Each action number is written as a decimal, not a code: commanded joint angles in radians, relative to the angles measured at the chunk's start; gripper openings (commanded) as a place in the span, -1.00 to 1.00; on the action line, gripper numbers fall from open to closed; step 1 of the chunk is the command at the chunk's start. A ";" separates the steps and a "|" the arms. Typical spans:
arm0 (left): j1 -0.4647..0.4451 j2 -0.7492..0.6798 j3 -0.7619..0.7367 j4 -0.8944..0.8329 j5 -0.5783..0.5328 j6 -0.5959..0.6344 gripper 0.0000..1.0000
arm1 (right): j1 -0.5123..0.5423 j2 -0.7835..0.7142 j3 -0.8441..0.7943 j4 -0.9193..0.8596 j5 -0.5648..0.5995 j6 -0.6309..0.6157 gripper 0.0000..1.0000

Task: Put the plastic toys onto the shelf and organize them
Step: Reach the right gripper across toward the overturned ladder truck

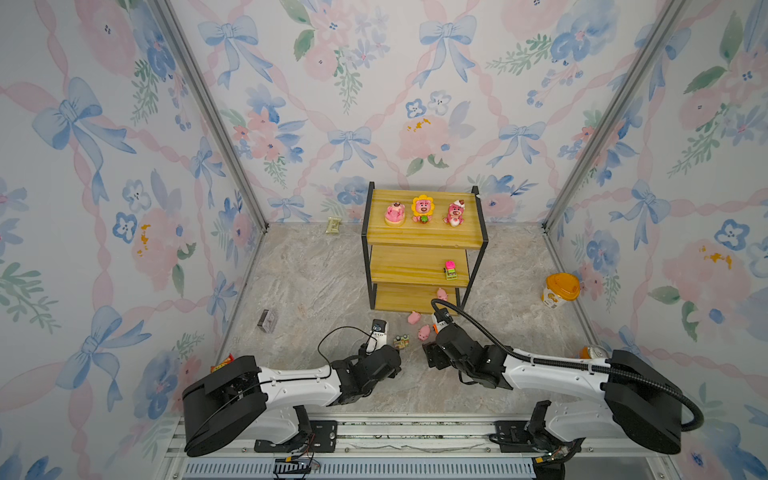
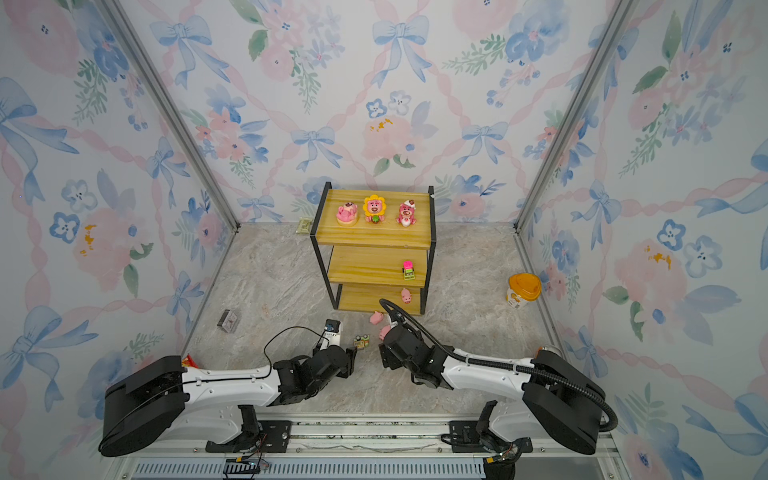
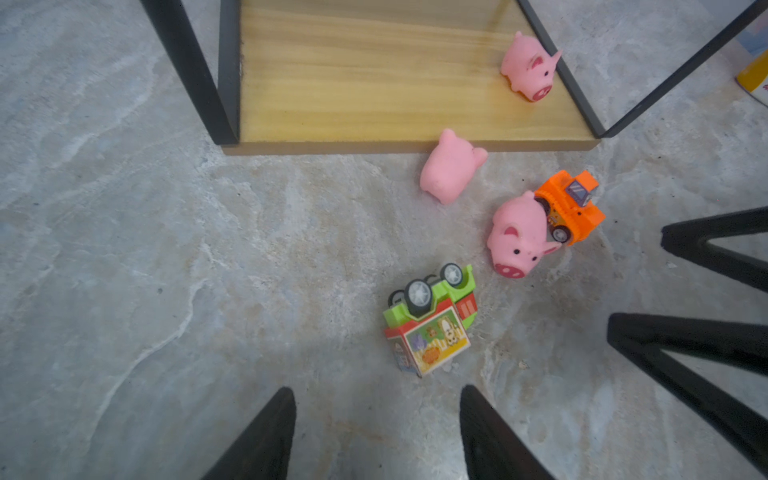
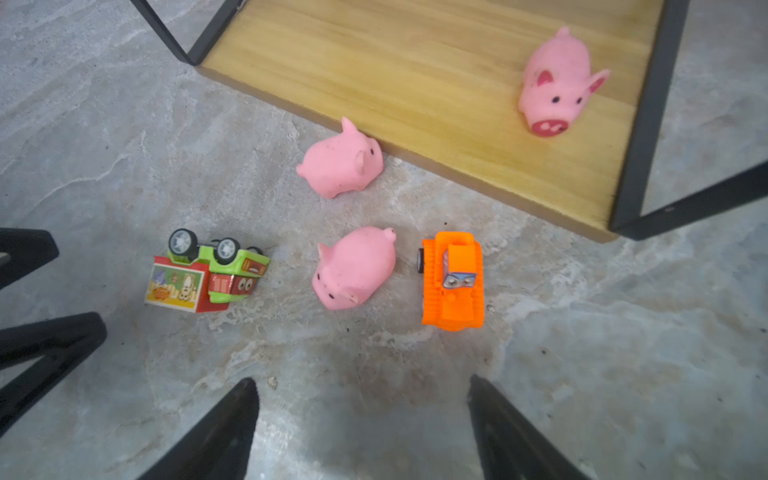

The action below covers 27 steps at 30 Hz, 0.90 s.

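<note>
Hovering over the marbled tabletop (image 4: 124,124), left tool (image 3: 376,399) and right tool (image 4: 361,386) both gape, empty. Below lie an overturned red-green plastic car (image 3: 428,320), an orange plastic car (image 4: 453,282) and two pink plastic pigs (image 4: 353,268); a third pig (image 4: 557,83) sits on the bottom board of the tan wooden shelf (image 4: 415,62).

Bright, even, diffuse light. Soft shadow dims the desk (image 4: 124,166) just ahead of the right pincer (image 4: 361,379), whose fingers (image 4: 224,436) blur. Both top views bow at edges.
</note>
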 commanded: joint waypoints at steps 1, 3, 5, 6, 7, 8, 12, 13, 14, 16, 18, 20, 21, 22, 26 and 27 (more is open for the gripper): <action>0.008 -0.006 -0.013 0.023 0.015 -0.013 0.29 | 0.017 0.034 0.046 0.033 0.000 -0.043 0.59; 0.010 0.000 -0.013 0.018 0.012 -0.021 0.29 | 0.018 0.055 0.060 0.052 -0.023 -0.059 0.53; 0.013 -0.001 -0.014 0.010 0.010 -0.031 0.29 | 0.024 0.076 0.078 0.061 -0.035 -0.082 0.50; 0.013 -0.004 -0.014 0.000 0.007 -0.039 0.29 | 0.025 0.091 0.090 0.065 -0.054 -0.110 0.48; 0.013 -0.009 -0.014 -0.014 0.001 -0.051 0.29 | 0.025 0.106 0.103 0.067 -0.074 -0.139 0.46; 0.013 -0.018 -0.019 -0.031 -0.007 -0.066 0.30 | 0.028 0.123 0.121 0.058 -0.087 -0.172 0.44; 0.015 -0.075 -0.047 -0.068 -0.032 -0.101 0.34 | 0.027 0.173 0.188 0.007 -0.193 -0.304 0.42; 0.016 -0.093 -0.059 -0.073 -0.037 -0.108 0.34 | 0.027 0.184 0.209 -0.017 -0.223 -0.341 0.41; 0.016 -0.111 -0.069 -0.079 -0.043 -0.118 0.34 | 0.025 0.193 0.229 -0.043 -0.253 -0.381 0.40; 0.016 -0.145 -0.094 -0.079 -0.051 -0.136 0.34 | 0.025 0.204 0.259 -0.081 -0.299 -0.444 0.37; 0.017 -0.173 -0.113 -0.081 -0.054 -0.146 0.34 | 0.022 0.211 0.281 -0.110 -0.343 -0.507 0.33; 0.017 -0.198 -0.127 -0.088 -0.057 -0.155 0.34 | 0.021 0.220 0.308 -0.150 -0.383 -0.576 0.30; 0.017 -0.206 -0.133 -0.089 -0.059 -0.157 0.34 | 0.020 0.226 0.322 -0.170 -0.386 -0.600 0.29; 0.017 -0.213 -0.139 -0.089 -0.060 -0.158 0.36 | 0.017 0.235 0.339 -0.194 -0.386 -0.623 0.28; 0.017 -0.228 -0.149 -0.097 -0.065 -0.160 0.39 | 0.004 0.278 0.411 -0.296 -0.404 -0.719 0.23; 0.016 -0.231 -0.151 -0.097 -0.065 -0.162 0.39 | 0.003 0.291 0.427 -0.314 -0.395 -0.739 0.22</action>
